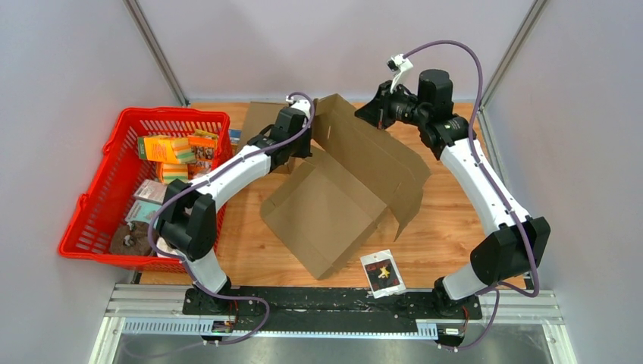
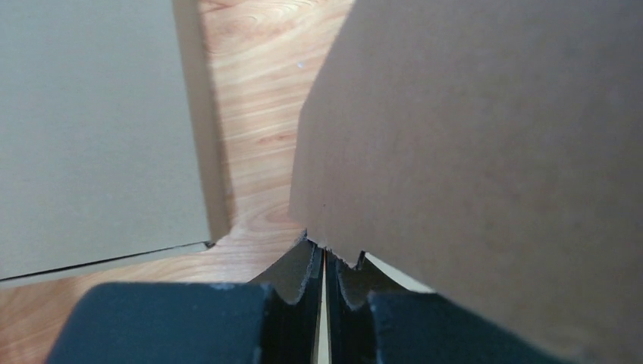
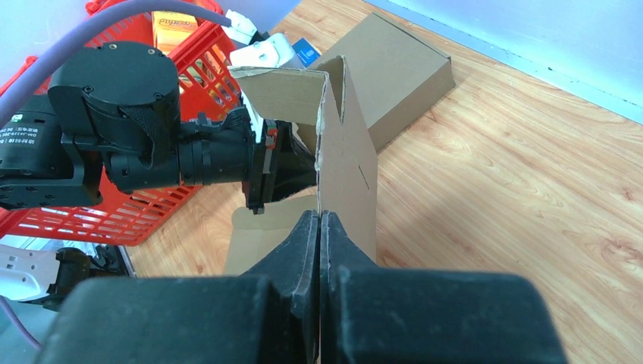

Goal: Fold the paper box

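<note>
The brown paper box (image 1: 341,189) lies partly unfolded at the table's middle, its far flaps raised. My left gripper (image 1: 309,142) is shut and empty against a raised flap (image 2: 485,152); the card covers its tips in the left wrist view (image 2: 324,254). My right gripper (image 1: 375,115) is shut on the thin upper edge of another flap (image 3: 345,152); its jaws pinch the card in the right wrist view (image 3: 319,220). The left gripper shows beyond that flap in the right wrist view (image 3: 292,163).
A red basket (image 1: 91,220) with packets stands at the left. A second flat brown box (image 1: 261,121) lies behind the left arm, also in the right wrist view (image 3: 394,68). A small black-and-white packet (image 1: 382,273) lies near the front edge.
</note>
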